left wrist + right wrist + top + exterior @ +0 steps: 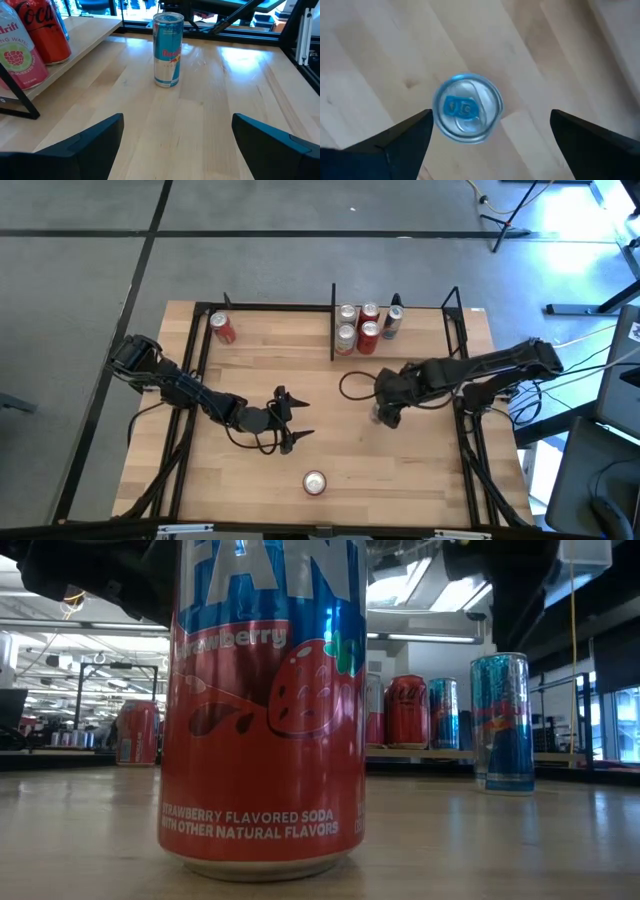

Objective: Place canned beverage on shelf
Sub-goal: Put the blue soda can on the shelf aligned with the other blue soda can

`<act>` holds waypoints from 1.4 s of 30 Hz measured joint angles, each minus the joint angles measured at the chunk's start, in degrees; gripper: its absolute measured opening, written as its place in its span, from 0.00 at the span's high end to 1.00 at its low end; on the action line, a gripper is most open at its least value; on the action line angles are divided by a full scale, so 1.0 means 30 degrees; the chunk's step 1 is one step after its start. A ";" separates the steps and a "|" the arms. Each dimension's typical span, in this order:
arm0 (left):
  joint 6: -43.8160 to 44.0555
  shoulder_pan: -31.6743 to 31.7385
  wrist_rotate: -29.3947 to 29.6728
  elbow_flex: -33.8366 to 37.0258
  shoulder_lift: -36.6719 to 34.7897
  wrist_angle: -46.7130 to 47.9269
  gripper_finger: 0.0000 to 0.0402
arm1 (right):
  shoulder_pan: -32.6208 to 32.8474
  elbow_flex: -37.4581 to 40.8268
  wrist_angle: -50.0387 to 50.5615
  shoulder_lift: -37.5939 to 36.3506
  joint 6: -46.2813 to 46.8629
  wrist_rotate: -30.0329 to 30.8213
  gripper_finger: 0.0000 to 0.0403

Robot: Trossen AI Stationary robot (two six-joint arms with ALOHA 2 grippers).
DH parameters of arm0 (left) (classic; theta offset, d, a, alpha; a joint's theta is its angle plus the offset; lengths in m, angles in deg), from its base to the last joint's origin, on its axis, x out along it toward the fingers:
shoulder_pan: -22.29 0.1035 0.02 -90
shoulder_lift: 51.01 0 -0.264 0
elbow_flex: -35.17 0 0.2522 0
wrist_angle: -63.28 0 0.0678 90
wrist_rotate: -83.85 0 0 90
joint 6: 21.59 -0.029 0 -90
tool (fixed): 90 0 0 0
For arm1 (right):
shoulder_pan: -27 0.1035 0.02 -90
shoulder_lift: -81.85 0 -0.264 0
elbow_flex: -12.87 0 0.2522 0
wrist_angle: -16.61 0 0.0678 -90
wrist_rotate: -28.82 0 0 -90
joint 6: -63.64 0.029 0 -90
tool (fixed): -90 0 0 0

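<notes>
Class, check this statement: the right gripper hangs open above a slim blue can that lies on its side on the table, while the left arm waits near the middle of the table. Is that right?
Not quite. The blue can stands upright, not on its side: the right wrist view looks straight down on its lid, and the left wrist view shows it standing. The rest holds: the right gripper hangs open above it, and the left gripper waits near the middle of the table.

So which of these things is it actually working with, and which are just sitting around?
In the job: blue can under the open right tool; shelf.
Just sitting around: strawberry soda can; shelved cans; lone red can; waiting left tool.
</notes>
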 joint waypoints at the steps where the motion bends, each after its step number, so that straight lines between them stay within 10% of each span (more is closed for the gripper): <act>1: 0.0000 0.0000 0.0007 0.0000 0.0000 0.0000 0.10 | 0.0000 0.0284 -0.0123 0.0049 0.0104 -0.0055 0.04; 42: 0.0022 0.0182 0.0007 0.0000 -0.0007 -0.0073 0.10 | 0.0015 0.1883 -0.2592 0.0437 0.0295 -0.1046 0.04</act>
